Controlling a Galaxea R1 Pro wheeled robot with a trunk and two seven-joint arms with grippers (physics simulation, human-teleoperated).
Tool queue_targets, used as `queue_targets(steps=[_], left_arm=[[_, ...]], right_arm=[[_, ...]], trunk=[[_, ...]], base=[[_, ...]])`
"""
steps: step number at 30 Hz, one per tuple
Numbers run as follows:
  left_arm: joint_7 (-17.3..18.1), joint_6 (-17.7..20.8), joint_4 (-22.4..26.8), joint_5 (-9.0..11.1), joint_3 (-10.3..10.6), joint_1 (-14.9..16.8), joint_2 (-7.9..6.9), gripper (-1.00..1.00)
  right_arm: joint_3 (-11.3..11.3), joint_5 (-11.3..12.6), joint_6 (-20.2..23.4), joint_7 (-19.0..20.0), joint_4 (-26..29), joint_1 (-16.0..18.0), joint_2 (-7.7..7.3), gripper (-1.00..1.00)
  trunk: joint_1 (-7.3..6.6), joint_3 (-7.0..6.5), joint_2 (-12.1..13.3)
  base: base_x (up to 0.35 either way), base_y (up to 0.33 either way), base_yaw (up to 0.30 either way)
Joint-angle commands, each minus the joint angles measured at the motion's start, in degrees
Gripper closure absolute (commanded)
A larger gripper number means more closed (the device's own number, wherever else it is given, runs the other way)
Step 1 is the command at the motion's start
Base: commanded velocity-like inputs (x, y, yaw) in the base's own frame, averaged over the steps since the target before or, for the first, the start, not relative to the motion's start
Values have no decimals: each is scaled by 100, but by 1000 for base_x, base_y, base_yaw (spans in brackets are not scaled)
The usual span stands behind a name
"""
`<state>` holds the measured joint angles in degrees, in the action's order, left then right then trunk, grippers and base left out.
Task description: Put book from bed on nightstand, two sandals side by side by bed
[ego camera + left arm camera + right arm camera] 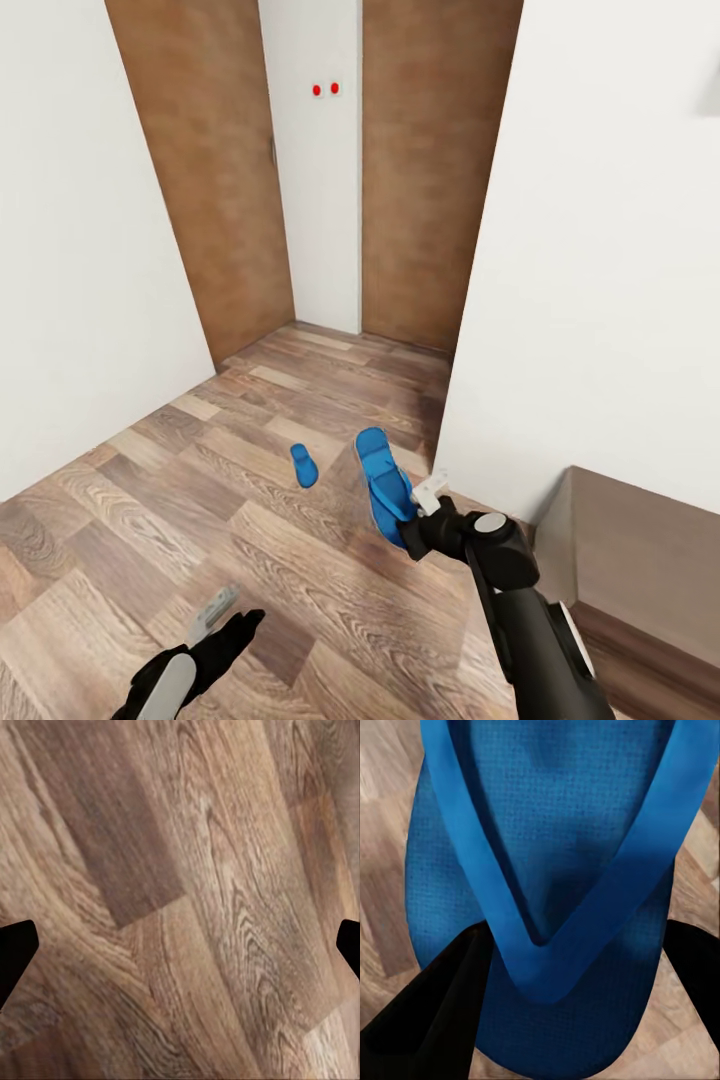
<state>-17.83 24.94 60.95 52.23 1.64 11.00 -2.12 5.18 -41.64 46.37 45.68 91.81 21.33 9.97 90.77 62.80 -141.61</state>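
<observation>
head view: the right gripper (412, 522) holds one blue sandal (384, 486) by its end, lifted off the wood-plank floor (200, 500), the sandal tilted and pointing away from the robot. the second sandal (304, 465) lies on the floor farther off, to the left of the held one and apart from it. the left gripper (222, 618) hangs low over bare planks with nothing in it. white walls (80, 250) flank a narrow passage that ends at two brown doors (430, 170), with two small red dots (325, 89) on the white strip between them. a dark wooden edge (640, 560) shows at the lower right.

left wrist view: two black fingertips (15, 952) sit far apart at the picture's sides, the hand spread wide and holding nothing, with plank floor between them.

right wrist view: the blue sandal (562, 870) is close up, its straps meeting in a v. the black fingers (435, 1012) stand on either side of its end, closed in on it.
</observation>
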Motion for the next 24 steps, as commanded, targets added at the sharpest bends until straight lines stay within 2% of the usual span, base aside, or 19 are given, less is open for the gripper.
queue_targets(steps=[1,5,9,14,24], left_arm=[[-73,3,-6,6,16,9,-1,-100],[-108,2,-44,-208,12,27,15,-100],[-123,2,-66,-308,7,35,32,-100],[-125,2,-80,-352,4,41,36,-100],[-124,2,-91,-348,3,42,36,-100]], right_arm=[[0,-18,35,-6,-3,7,3,100],[9,-10,85,-167,-113,28,3,100],[18,3,145,-236,-241,43,3,100],[45,25,173,-270,-326,48,3,100],[53,32,179,-278,-355,47,3,100]], trunk=[[2,6,-2],[2,6,-2],[2,6,-2],[2,6,-2],[2,6,-2]], base=[[329,-95,0],[330,-93,0],[331,-45,0],[327,64,-48],[308,176,-98]])
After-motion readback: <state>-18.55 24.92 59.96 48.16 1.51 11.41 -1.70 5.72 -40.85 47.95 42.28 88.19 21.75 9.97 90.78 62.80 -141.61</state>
